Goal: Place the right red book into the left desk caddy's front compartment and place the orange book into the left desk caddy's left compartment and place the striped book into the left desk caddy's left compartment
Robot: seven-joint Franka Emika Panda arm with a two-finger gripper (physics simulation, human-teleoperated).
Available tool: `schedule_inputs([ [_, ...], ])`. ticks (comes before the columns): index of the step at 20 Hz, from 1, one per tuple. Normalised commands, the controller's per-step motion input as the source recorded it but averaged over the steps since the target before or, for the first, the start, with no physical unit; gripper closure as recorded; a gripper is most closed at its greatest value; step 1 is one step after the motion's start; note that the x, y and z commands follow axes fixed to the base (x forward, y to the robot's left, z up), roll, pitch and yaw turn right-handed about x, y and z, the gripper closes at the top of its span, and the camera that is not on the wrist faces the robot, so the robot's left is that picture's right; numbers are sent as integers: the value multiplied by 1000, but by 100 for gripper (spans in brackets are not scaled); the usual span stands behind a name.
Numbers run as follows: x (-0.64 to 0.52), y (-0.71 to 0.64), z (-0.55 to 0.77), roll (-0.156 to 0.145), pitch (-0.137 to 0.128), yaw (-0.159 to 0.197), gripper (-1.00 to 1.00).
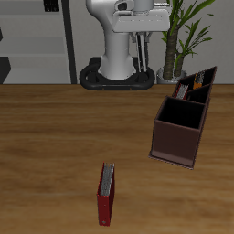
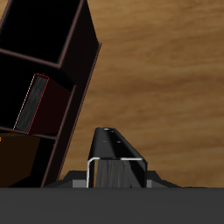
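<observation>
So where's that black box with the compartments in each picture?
Exterior view: the black caddy stands at the table's back, beside the plant pot.
Wrist view: the black caddy is seen from above and close up, with a red book in one compartment.
Shared landmark: the wooden table that it stands on.

A simulated study or office: wooden desk (image 1: 55,137), desk caddy (image 1: 180,128), shelving (image 1: 32,41) and a potted plant (image 1: 183,37).
</observation>
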Motion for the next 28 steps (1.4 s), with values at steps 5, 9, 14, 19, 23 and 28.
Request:
schedule_inputs([
  [5,-175,198,7,-64,-16,-15,100],
  [9,-147,110,10,-17,-28,-64,100],
  [14,-121,217,-19,34,-30,-55,100],
  [19,48,217,-15,11,-7,-32,100],
  [23,39,372,-13,74,14,-29,100],
  [28,-47,168,-10,24,-9,-38,100],
])
